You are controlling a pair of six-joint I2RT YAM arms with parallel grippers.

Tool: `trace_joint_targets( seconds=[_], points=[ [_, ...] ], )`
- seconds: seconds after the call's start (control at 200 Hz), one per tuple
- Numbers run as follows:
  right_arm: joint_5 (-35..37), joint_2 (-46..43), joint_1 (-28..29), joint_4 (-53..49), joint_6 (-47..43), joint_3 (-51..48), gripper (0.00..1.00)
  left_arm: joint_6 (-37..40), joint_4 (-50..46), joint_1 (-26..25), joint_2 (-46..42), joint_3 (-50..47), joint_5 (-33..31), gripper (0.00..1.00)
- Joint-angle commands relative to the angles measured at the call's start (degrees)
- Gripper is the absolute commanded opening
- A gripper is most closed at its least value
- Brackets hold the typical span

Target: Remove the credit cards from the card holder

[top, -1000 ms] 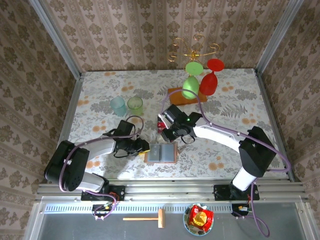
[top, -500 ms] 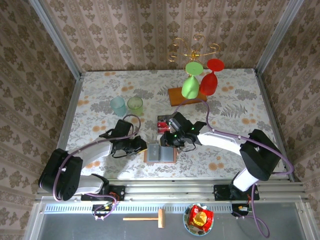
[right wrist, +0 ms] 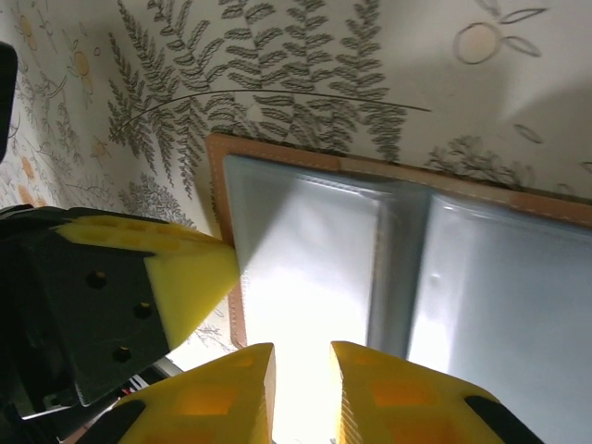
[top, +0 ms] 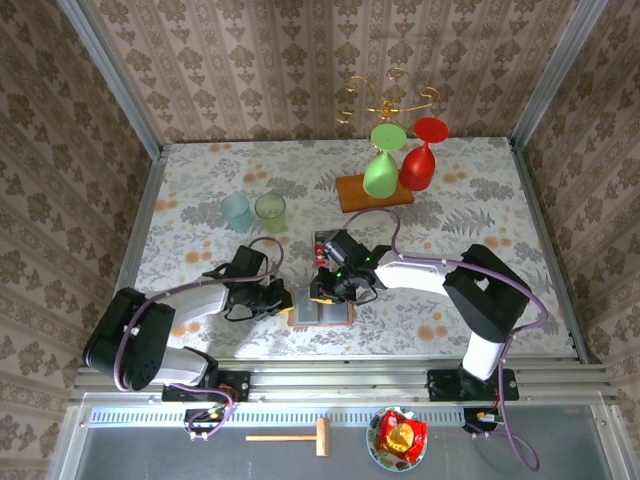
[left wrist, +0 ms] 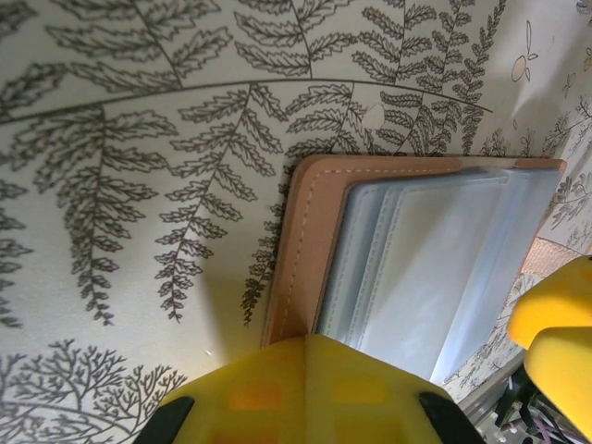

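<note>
Holder (top: 325, 313) open flat on table (top: 470, 195), left gripper (top: 287, 297) closed, touching holder's left edge, right gripper (right wrist: 302, 365) narrowly parted over left inner pocket, red cards (top: 322, 246) on table just behind holder

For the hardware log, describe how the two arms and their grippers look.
Both the left arm and right arm have white links between bulky black joint housings, with purple cables looping alongside. The left gripper and right gripper have black bodies tipped by blocky yellow fingers with square dimples.
</note>
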Motion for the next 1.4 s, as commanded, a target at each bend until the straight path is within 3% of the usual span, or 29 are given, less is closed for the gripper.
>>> trace_joint_targets(
  seconds=[0.0,0.3,0.67,0.995,1.395],
  points=[
    [-0.88,1.43,1.07,-0.96,1.23,2.51,0.25,0.50,-0.55,-0.14,0.96,-0.90,0.12,0.03],
    [-0.66,4.10,1.75,-2.76,1.53,3.20,0.28,1.14,-0.82,0.12,2.14,-0.90,0.05,0.03],
    [4.46,2.16,1.55,-8.60,-0.33,2.52,0.28,3.13,-3.27,1.45,2.72,-0.46,-0.26,0.03],
    [4.07,-0.13,1.02,-5.05,0.70,-0.56,0.28,4.35,-5.36,1.80,3.31,1.31,-0.42,0.03],
    [1.12,-0.02,-0.41,0.89,1.54,-4.51,0.26,1.73,-9.00,0.77,-2.40,7.18,-0.47,0.06]
  ],
)
